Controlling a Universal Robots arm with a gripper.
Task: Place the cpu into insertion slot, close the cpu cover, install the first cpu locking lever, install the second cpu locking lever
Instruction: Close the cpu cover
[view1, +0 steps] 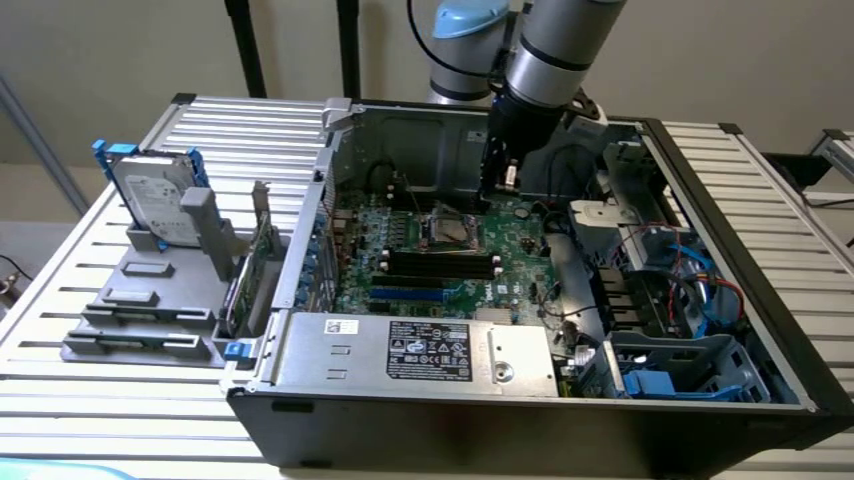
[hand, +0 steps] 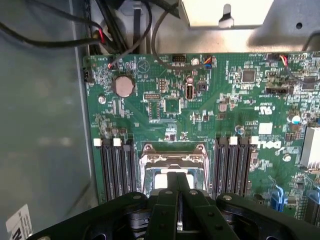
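Exterior view, starting at its left: a hard drive (view1: 150, 195) in a blue bracket stands on a grey fixture (view1: 140, 310) on the slatted metal table (view1: 80, 400); just beside it sits the open computer case (view1: 534, 430), with the power supply (view1: 414, 350) along its near wall and the green motherboard (view1: 400, 285) behind that; the insertion slot (view1: 454, 228) lies amid the board, beyond the long black memory slots (view1: 434, 265); the gripper (view1: 506, 192) hangs low inside the case, at the slot's edge toward the exterior view's right; farther that way sits a drive bay with blue cables (view1: 694, 290).

Wrist view: the jaws are pressed together with nothing seen between them; their tips stand right over the socket, where the cpu (hand: 162, 179) shows its pale face through the window of the cpu cover (hand: 172, 159), which still stands tilted up over it; whether the tips touch metal I cannot tell.

The step in hand looks like the closing of the cover; done well, it wants a slow, straight press with the closed tips kept on the metal frame, never on the chip's face. Room is tight: memory slots flank the socket closely, and the case walls leave the arm little swing.
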